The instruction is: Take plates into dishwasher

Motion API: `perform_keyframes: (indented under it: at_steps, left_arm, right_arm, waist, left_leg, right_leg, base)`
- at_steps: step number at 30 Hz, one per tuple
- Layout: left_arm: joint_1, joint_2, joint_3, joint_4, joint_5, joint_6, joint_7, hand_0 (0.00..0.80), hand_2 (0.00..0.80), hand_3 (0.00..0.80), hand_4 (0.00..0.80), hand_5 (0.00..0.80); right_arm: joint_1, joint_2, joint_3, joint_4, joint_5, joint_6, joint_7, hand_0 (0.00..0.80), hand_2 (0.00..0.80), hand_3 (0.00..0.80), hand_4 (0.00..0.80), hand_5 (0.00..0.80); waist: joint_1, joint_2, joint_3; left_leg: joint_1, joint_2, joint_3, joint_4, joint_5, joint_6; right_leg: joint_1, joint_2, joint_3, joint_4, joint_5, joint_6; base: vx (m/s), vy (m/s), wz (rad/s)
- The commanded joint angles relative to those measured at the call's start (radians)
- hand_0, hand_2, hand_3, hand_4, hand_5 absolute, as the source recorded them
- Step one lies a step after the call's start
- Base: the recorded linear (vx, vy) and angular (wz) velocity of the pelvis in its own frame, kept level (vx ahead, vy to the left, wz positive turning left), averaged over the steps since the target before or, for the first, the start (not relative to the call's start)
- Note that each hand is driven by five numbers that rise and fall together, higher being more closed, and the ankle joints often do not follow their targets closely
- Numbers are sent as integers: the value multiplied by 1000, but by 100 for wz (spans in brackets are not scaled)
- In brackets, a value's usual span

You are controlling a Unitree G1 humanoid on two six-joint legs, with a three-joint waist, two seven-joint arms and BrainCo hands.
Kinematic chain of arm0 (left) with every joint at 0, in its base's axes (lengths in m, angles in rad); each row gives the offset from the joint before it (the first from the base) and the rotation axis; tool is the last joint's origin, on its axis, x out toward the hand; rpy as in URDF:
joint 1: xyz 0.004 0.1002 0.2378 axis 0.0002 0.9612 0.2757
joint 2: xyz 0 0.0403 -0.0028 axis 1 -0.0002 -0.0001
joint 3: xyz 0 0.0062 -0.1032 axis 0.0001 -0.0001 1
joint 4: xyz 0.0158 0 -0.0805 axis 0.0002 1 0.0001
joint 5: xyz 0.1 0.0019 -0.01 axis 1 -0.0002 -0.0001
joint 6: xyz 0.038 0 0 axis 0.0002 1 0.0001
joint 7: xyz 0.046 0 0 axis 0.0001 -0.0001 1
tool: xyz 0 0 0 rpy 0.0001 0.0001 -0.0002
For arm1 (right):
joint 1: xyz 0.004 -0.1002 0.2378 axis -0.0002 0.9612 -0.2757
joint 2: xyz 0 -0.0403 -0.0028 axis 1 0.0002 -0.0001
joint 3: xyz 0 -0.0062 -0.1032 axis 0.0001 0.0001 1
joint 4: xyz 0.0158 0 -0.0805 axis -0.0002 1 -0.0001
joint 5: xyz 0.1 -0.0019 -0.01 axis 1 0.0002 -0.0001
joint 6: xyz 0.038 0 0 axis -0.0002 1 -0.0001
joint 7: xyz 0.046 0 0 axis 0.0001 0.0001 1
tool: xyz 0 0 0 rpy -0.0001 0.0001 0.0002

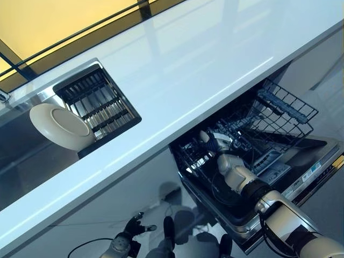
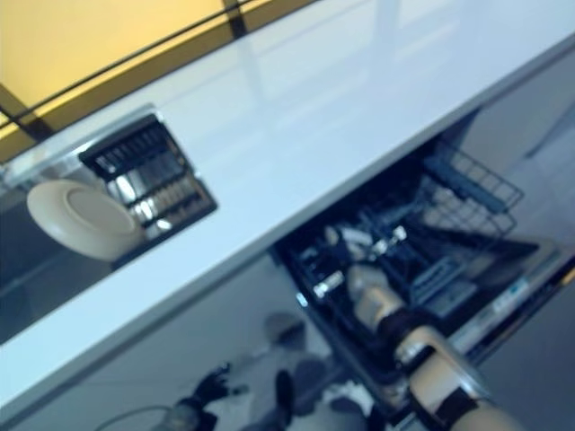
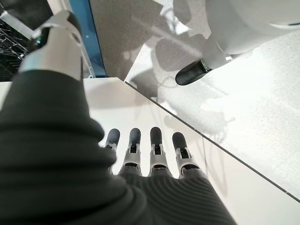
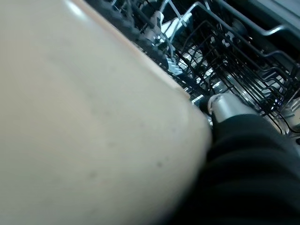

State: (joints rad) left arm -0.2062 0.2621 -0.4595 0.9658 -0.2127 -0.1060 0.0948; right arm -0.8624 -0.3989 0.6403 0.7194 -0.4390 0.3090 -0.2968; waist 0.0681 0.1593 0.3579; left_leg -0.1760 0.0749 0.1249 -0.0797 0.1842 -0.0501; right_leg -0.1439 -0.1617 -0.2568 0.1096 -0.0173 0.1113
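I've got the right hand (image 1: 232, 167) down inside the dishwasher's (image 1: 301, 177) pulled-out wire rack (image 1: 279, 115). Its wrist view is mostly filled by a cream plate (image 4: 84, 117) right up against the hand, w/ rack tines just past it. I see one finger (image 4: 225, 105) beside the plate's edge, but the rest are hidden behind the plate, so I can't tell if the hand is clamped on it or not. From the head views that plate isn't clear to me; only the hand among the wires.

A 2nd cream plate (image 1: 59, 126) sits well apart from the right hand, up and off to its left, leaning at the sink (image 1: 21, 156) against a slotted metal drainer (image 1: 97, 102). The white countertop (image 1: 188, 70) runs between that plate and the rack.

Left hand (image 3: 154, 150) hangs low near the floor (image 3: 253, 108), fingers straight, holding nothing, well apart from both plates.
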Motion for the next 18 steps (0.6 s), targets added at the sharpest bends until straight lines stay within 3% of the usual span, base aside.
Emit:
perform_keyframes:
  at_steps: [1,18]
  left_arm:
    - [-82,22,-28,6,-37,-39,20,0,0,0,0,0]
    - [-104,14,-48,-20,-54,-45,37,0,0,0,0,0]
  right_arm:
    - [4,-79,13,188,1,75,3,800,800,800,800,800]
    - [-30,-60,16,280,10,83,36,800,800,800,800,800]
  waist:
    - [25,-20,64]
    - [34,-20,78]
  left_leg:
    - [-3,-34,-28,-1,-55,-30]
    - [-25,-28,-24,-5,-44,-35]
  right_leg:
    - [-58,-17,-29,17,36,-13]
    - [-82,-15,-40,8,48,-13]
  base:
    - [-28,-7,5]
    - [-3,-1,0]
